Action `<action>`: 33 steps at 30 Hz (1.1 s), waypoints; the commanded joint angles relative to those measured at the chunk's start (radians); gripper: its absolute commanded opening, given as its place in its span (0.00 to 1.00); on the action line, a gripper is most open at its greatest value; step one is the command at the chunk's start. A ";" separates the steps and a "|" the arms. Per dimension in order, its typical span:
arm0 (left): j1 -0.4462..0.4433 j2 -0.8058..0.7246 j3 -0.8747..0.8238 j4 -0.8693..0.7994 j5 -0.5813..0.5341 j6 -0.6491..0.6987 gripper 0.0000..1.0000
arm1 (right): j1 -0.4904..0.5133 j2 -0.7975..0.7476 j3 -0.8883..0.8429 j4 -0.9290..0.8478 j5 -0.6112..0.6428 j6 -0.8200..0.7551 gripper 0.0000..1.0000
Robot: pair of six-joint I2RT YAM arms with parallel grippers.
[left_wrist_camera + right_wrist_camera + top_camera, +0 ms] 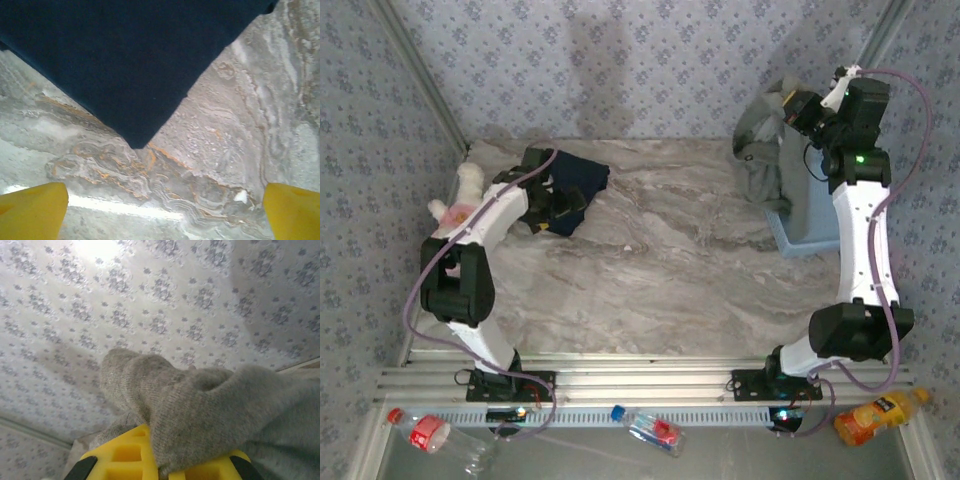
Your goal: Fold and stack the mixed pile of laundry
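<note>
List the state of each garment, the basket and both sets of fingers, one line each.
navy garment: lying flat on the table, not gripped
olive-grey garment: held up, bunched, hanging by the basket
basket: upright on the table
left fingers: open, over the navy garment's corner
right fingers: shut on the olive-grey garment

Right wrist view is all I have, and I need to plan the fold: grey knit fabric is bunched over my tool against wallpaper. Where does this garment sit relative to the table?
Observer: The right tool holds the olive-grey garment up in the air; it drapes down toward the light blue basket at the far right of the table.
Operator: And the other garment?
Observer: The navy garment lies at the far left.
Operator: Is anything gripping it?
Observer: No, the left tool is open over bare table, the navy corner just ahead.
</note>
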 commanded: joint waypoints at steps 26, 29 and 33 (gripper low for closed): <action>-0.071 -0.427 -0.205 0.054 -0.135 -0.118 1.00 | 0.345 -0.102 -0.365 -0.107 0.061 0.036 0.27; -0.080 -0.444 -0.213 0.033 -0.132 -0.102 1.00 | 0.304 -0.025 -0.508 -0.197 0.098 -0.052 0.58; -0.141 -0.440 -0.213 -0.009 -0.127 -0.079 1.00 | 0.302 -0.030 -0.648 -0.255 0.223 -0.131 0.62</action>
